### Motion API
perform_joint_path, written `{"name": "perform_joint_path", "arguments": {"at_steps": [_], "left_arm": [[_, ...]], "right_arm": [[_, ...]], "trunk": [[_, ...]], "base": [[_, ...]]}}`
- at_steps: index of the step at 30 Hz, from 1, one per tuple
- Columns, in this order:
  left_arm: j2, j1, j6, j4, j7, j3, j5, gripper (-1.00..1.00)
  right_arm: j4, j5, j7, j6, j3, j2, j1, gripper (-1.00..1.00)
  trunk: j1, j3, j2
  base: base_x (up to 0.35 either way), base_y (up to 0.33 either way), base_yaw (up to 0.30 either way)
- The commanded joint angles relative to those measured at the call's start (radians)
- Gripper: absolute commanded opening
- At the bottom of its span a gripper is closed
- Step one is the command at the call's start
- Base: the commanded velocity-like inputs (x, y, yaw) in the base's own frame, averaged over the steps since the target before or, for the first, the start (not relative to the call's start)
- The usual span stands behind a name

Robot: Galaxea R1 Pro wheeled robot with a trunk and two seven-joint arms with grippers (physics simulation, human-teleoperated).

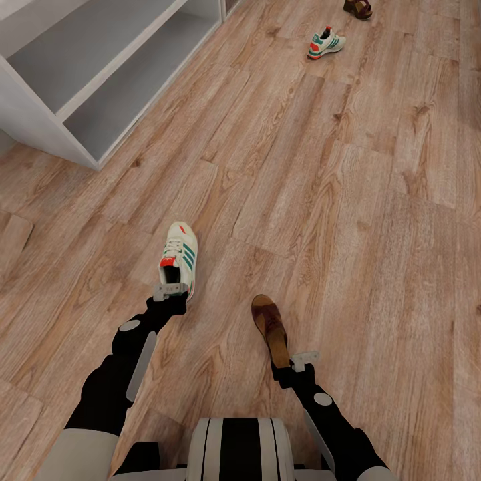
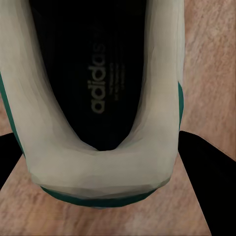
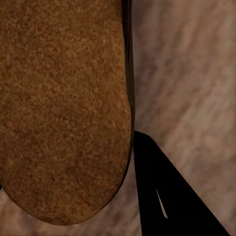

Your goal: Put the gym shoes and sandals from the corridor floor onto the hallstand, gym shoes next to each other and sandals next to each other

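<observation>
One sneaker and one sandal lie on the plank floor (image 1: 374, 200). The rack (image 1: 40, 127), upper left, shows two compartments, nothing inside. The left pincer (image 1: 170, 292) straddles the near sneaker's (image 1: 179, 257) heel, insole reading "adidas"; the right pincer (image 1: 302, 361) flanks the near sandal's (image 1: 270, 329) heel. Each grips its shoe. The far sneaker (image 1: 325, 43) and far sandal (image 1: 358, 7) lie well beyond.

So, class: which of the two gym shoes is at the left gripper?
The near gym shoe, its heel at the left gripper. The other gym shoe lies far off up the floor, beside a sandal.
</observation>
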Motion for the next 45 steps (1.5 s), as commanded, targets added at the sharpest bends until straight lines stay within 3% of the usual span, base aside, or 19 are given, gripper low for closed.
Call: {"name": "perform_joint_path", "arguments": {"at_steps": [1, 30, 45], "left_arm": [[0.0, 0.0, 0.007, -0.001, 0.0, 0.001, 0.01, -1.0], [0.001, 0.001, 0.012, -0.002, 0.0, 0.002, 0.011, -1.0], [0.001, 0.001, 0.012, -0.003, 0.0, 0.002, 0.011, -1.0]], "right_arm": [[-0.001, -0.006, -0.001, 0.003, 0.001, 0.0, 0.0, -1.0], [0.001, -0.004, 0.0, 0.002, 0.002, 0.0, 0.0, -1.0], [-0.001, -0.004, 0.0, 0.002, 0.002, 0.0, 0.0, -1.0]], "trunk": [[0.0, 0.0, 0.0], [0.0, 0.0, 0.0], [-0.002, 0.015, 0.001]], "base": [[0.0, 0.0, 0.0], [0.0, 0.0, 0.0], [0.0, 0.0, 0.0]]}}
